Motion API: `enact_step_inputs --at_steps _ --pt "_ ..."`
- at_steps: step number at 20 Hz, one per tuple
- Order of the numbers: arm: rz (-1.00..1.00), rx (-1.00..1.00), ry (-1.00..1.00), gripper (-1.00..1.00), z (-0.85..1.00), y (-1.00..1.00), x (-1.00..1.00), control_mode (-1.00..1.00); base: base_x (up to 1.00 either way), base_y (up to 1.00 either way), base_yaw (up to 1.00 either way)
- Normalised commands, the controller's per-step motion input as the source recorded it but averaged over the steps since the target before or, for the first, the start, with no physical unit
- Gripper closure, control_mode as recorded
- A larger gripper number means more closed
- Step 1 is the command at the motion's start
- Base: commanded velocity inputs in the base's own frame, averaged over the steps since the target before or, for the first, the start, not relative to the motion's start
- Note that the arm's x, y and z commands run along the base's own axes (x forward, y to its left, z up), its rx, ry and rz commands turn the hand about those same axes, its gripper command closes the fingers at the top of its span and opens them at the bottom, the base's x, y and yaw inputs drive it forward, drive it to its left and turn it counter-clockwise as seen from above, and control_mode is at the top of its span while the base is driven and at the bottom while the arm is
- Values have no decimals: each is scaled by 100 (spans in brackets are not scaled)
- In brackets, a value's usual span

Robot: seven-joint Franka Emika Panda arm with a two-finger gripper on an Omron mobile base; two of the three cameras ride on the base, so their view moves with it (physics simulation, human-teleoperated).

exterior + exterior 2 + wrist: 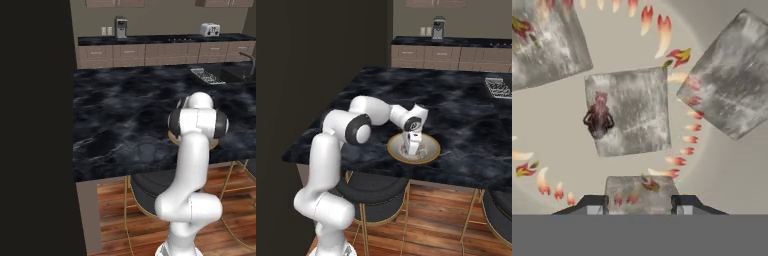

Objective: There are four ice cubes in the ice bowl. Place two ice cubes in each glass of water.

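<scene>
The ice bowl (393, 150) with its tan-gold rim sits near the front edge of the dark marble island; in the left base view my arm hides most of the ice bowl (173, 138). My gripper (412, 149) reaches straight down into it. Seen from the hand, the gripper (639, 202) has its fingertips (594, 203) against both sides of one ice cube (641, 189). Three other ice cubes lie on the bowl's cream floor: one in the middle (629, 112), one at the upper left (547, 45), one at the right (732, 75). The glasses of water are hidden from me.
Under the island's front edge stands a dark stool with gold legs (150, 190). A drying rack (207, 75) lies at the island's far right. On the back counter are a coffee machine (121, 27) and a toaster (210, 30). A dark wall closes the left side.
</scene>
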Motion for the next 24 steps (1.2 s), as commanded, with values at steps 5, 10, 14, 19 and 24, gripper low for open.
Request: enact_step_inputs --at_steps 5,10,14,19,24 --pt "6 0 0 100 100 18 -81 -100 0 0 0" --pt "16 0 -1 100 85 87 -57 -100 0 0 0" --pt "17 -1 -3 100 64 100 -49 -100 0 0 0" --pt "12 0 -1 100 22 98 -52 -100 0 0 0" --pt "10 -4 0 100 7 99 -1 -100 0 0 0"
